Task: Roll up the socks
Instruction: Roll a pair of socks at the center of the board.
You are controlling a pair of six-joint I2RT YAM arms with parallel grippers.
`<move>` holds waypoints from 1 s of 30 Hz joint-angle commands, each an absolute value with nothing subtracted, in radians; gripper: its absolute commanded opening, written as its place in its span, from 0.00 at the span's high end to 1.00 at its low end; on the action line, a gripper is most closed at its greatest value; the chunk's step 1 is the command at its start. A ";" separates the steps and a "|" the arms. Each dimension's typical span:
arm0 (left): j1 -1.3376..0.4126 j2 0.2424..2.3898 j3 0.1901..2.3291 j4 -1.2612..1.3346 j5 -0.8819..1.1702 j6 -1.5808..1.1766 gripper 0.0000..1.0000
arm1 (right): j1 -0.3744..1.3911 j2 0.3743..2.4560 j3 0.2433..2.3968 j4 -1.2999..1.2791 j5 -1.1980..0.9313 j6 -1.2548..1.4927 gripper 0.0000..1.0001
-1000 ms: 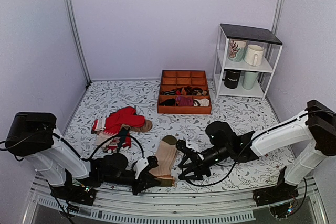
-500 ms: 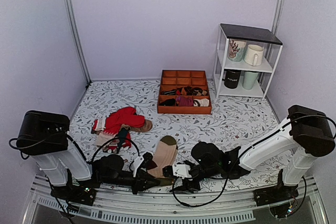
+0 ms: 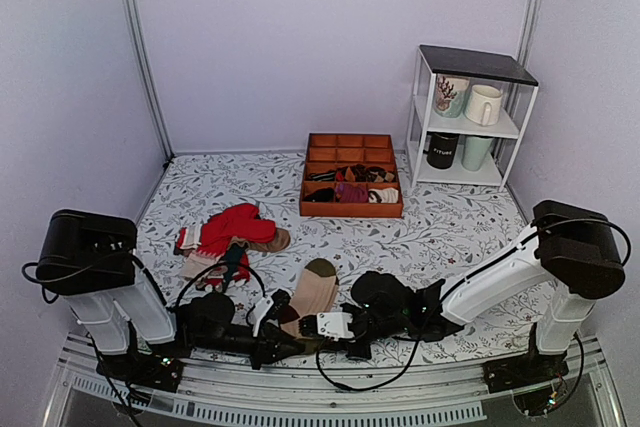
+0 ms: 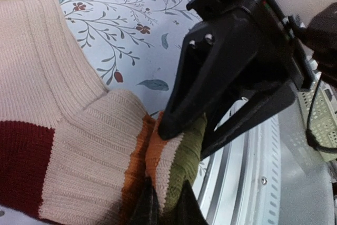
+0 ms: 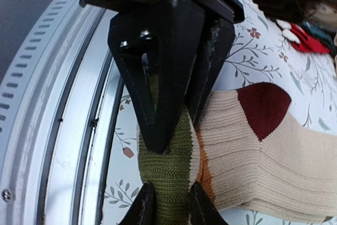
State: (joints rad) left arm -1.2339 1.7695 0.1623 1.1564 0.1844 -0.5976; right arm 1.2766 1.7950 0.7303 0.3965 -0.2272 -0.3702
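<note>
We find the socks (image 3: 312, 295) lying flat and lengthwise at the near edge of the desk (image 3: 450, 232). The olive toe (image 3: 322, 267) points away from the arms, and the striped end sits just beside the aluminium rail (image 5: 68, 104). Both arms crouch low over that near end, meeting almost nose to nose. We judge this deliberate: a roll has to begin at one end, so the two sets of jaws take the same olive band (image 5: 168, 172), ready to turn it over onto the leg. The left jaws are fully closed, pinching the fabric of that band. The right jaws are drawn in against both faces of it, their fingertips (image 5: 143, 206) pressing the knit. We read that as a grip, though we cannot tell how firm it is. The socks are a soft, finely ribbed beige knit that bunches into a thick fold where it is pinched. A narrow orange stripe (image 5: 204, 175) runs beside the olive, and a rounded maroon patch (image 5: 263, 109) sits further up. The fingers are hard, black and wedge-shaped, tapering to blunt tips that suit nipping thin cloth. The desk wears a pale, smooth cover printed with sprigs and leaves, which should let the fabric slide a little. Well apart to the left lies a heap of red socks (image 3: 235, 227). At the back stand an orange compartment tray (image 3: 350, 209) and a white shelf (image 3: 470, 62) holding mugs.
</note>
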 commanded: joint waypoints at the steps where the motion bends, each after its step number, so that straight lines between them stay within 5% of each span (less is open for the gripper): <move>1: -1.225 1.826 0.125 0.950 0.227 -0.588 1.00 | 1.282 1.836 0.749 0.344 -0.275 -0.343 0.80; 5: -1.221 1.781 0.113 0.997 0.244 -0.556 0.84 | 1.282 1.842 0.779 0.262 -0.338 -0.286 0.85; 10: -1.288 1.489 0.134 0.808 0.118 -0.377 0.80 | 1.280 1.842 0.877 0.030 -0.471 -0.263 0.86; 12: -1.353 1.387 0.152 0.707 0.047 -0.300 0.67 | 1.264 1.862 0.951 -0.107 -0.516 -0.270 0.86; 19: -1.440 1.234 0.112 0.688 -0.062 -0.195 0.62 | 1.145 1.956 1.099 -0.291 -0.695 -0.217 0.86; 30: -1.495 1.462 0.188 0.774 -0.145 -0.155 0.61 | 1.132 2.120 1.260 -0.468 -0.713 -0.158 0.86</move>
